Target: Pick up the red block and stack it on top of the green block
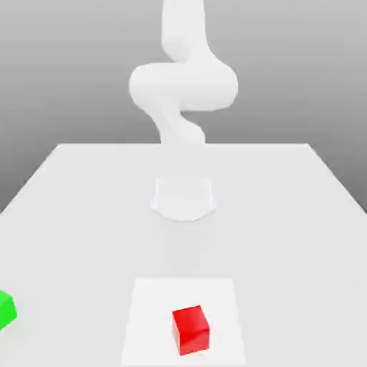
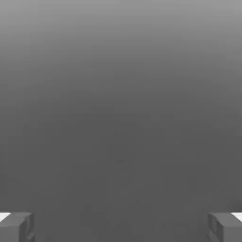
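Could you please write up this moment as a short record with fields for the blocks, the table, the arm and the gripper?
red block: on the table, near the front edge in the exterior view, resting on a lighter square patch
green block: on the table at the exterior view's left edge, partly cut off
blocks: apart, not stacked
table: white
arm: white, rising behind the table's middle
gripper: open, nothing between the fingertips
task state: red block not yet picked up
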